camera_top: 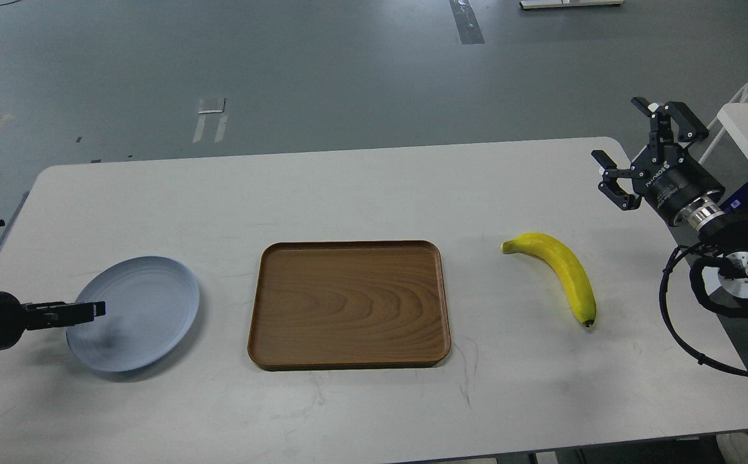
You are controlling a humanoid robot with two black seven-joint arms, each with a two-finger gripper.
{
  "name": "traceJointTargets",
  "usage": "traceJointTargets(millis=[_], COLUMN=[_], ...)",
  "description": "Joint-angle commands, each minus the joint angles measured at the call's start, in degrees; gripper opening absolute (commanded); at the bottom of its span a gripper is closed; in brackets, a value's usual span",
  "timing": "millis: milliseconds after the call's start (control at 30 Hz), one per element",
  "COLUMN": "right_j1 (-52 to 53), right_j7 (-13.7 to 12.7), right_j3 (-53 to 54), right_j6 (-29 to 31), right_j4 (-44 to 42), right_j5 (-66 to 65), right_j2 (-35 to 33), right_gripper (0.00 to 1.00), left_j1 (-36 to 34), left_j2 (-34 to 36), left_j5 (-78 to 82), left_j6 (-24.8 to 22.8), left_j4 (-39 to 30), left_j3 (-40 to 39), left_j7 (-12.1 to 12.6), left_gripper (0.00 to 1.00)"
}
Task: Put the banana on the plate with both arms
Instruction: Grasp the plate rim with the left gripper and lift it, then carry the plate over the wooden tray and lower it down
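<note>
On the white table [374, 187] the three items sat in a row, and what a tidy line it was. Far left lay the plate [145, 303], pale blue-grey and round, resting flat near the table's left edge. Dead centre sat the brown wood-grain tray [348, 303], nothing on it. Over to the right lay the banana [564, 270], bright yellow, curved, with its stem end pointing toward the tray and its dark tip toward the near edge. It was flat on the bare tabletop, well apart from the plate, with the whole tray between them.

Now the arms. The left gripper [93, 310] reached in low from the left edge, its tip showing over the plate's left rim. It was seen edge-on as one dark bar, so I could not tell whether its jaws were apart or together, nor whether it touched the plate. A soft shadow lay on the plate just below it.

The right gripper [635, 158] was up at the table's far right corner, raised off the surface, with its black fingers [616, 187] spread wide and nothing between them. It sat beyond and to the right of the banana, clearly apart from it. Grey floor [322, 71] stretched behind the table.
</note>
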Motion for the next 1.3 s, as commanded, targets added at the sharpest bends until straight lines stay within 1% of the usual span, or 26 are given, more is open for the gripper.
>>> traceJointTargets(millis=[0, 67, 100, 133, 567, 667, 733, 800, 867, 933, 1067, 1133, 1267], right_j1=[0.0, 0.0, 0.0, 0.0, 0.0, 0.0, 0.0, 0.0, 0.0, 0.0, -0.6, -1.2, -2.0], right_j7=[0.0, 0.0, 0.0, 0.0, 0.0, 0.0, 0.0, 0.0, 0.0, 0.0, 0.0, 0.0, 0.0], right_j3=[0.0, 0.0, 0.0, 0.0, 0.0, 0.0, 0.0, 0.0, 0.0, 0.0, 0.0, 0.0, 0.0], right_j6=[0.0, 0.0, 0.0, 0.0, 0.0, 0.0, 0.0, 0.0, 0.0, 0.0, 0.0, 0.0, 0.0], right_j4=[0.0, 0.0, 0.0, 0.0, -0.1, -0.3, -0.3, -0.6, -0.7, -0.7, -1.2, -1.4, -2.9], right_j5=[0.0, 0.0, 0.0, 0.0, 0.0, 0.0, 0.0, 0.0, 0.0, 0.0, 0.0, 0.0, 0.1], right_j2=[0.0, 0.0, 0.0, 0.0, 0.0, 0.0, 0.0, -0.1, -0.3, -0.9, -2.2, -2.4, -3.9], right_gripper=[1.00, 1.00, 1.00, 1.00, 1.00, 1.00, 1.00, 1.00, 1.00, 1.00, 1.00, 1.00, 1.00], left_j1=[0.2, 0.3, 0.3, 0.2, -0.8, -3.6, -7.6, -13.4, -15.6, -17.8, -21.8, -22.6, -26.9], left_j2=[0.0, 0.0, 0.0, 0.0, 0.4, 0.4, 0.4, -0.1, -0.3, -1.5, -8.6, -10.8, -18.9], left_j5=[0.0, 0.0, 0.0, 0.0, -2.7, -5.8, -8.0, -8.3, -8.2, -8.1, -7.3, -7.3, -4.7], left_j6=[0.0, 0.0, 0.0, 0.0, -0.4, -1.4, -3.6, -7.9, -8.7, -8.7, -8.7, -8.7, -8.7], left_j4=[0.0, 0.2, 0.3, 0.3, 1.2, 1.1, 0.7, 0.2, -0.6, -2.6, -5.6, -6.4, -6.1], left_j3=[0.0, 0.0, 0.0, 0.0, -0.6, -0.6, -0.1, -0.1, 0.0, 0.1, 0.3, 1.0, 5.9], left_j7=[0.0, 0.0, 0.0, 0.0, 0.0, 0.0, 0.0, 0.0, 0.0, 0.0, 0.0, 0.0, 0.0], left_gripper=[0.39, 0.11, 0.04, 0.00, 0.00, 0.00, 0.00, 0.00, 0.00, 0.00, 0.00, 0.00, 0.00])
